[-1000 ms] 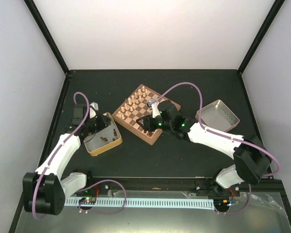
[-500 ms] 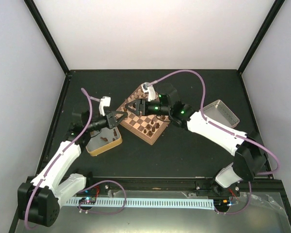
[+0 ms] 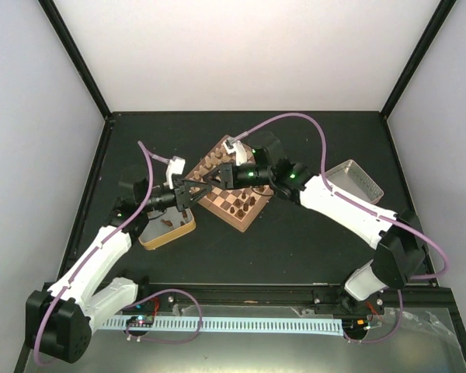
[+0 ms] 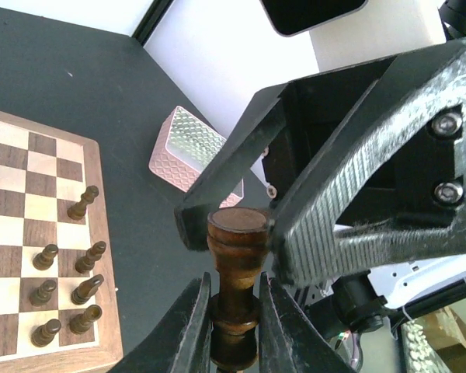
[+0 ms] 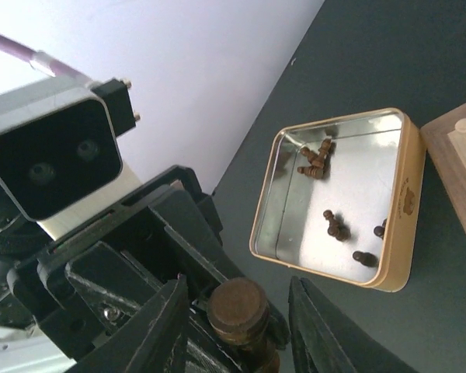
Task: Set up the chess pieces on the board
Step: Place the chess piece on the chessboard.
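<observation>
Handing over one dark chess piece (image 4: 237,233) — the left gripper (image 4: 234,307) pinches its stem, and the right gripper (image 5: 237,289) stands spread on both sides of its head. Right should close squarely before left lets go

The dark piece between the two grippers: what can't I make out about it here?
- Left wrist view: the dark piece has its lower end cut off at the bottom edge, below the left gripper.
- Right wrist view: only its head shows above the bottom edge; whether the right gripper touches it cannot be told.
- Top view: the piece is too small, hidden where both grippers meet.
</observation>
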Available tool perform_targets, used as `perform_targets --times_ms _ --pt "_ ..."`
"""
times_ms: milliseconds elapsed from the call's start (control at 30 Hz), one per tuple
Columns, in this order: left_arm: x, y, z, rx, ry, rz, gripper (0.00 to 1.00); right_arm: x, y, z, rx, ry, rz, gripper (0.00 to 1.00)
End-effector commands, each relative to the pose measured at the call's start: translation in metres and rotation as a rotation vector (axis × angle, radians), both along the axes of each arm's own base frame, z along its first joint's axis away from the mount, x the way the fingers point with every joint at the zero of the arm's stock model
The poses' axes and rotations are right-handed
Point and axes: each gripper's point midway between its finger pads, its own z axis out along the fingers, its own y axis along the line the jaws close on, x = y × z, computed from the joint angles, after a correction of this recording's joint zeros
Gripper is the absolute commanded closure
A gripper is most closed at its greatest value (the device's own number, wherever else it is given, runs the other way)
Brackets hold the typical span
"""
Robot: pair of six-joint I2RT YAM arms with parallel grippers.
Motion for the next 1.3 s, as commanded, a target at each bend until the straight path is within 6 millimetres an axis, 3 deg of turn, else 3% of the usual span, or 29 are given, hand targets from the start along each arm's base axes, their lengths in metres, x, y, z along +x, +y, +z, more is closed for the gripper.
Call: perform_targets --times_ms 0,100,233,433,533,767,1000,1267 --pt "-0.003 -0.004 0.024 -0.013 -0.092 -0.032 0.94 -0.008 0.007 0.004 0.023 0.042 0.07 0.66" --pt "-0.003 -0.004 0.027 -0.012 -0.093 -0.034 0.95 -0.009 0.009 0.003 0.021 0.055 0.081 0.68" --pt "-0.003 -0.005 0.03 -0.015 -0.091 -0.04 0.92 -0.009 0.011 0.004 0.034 0.079 0.079 0.83" --pt "0.006 0.001 0.035 -0.038 -0.076 0.043 0.38 0.016 -0.001 0.008 0.199 0.253 -0.084 0.91" --pt "0.015 0.006 0.032 -0.08 -0.08 0.109 0.28 0.035 -0.017 0.002 0.328 0.409 -0.189 0.92" --pt "0.034 -0.011 0.017 -0.106 -0.049 0.188 0.26 0.049 -0.024 -0.006 0.474 0.641 -0.283 0.94" --pt "0.046 -0.004 0.006 -0.073 -0.11 0.35 0.29 0.044 -0.027 -0.022 0.519 0.841 -0.324 0.96" --pt "0.047 -0.022 0.009 -0.102 -0.09 0.274 0.6 0.035 -0.029 -0.033 0.525 0.949 -0.322 0.98"
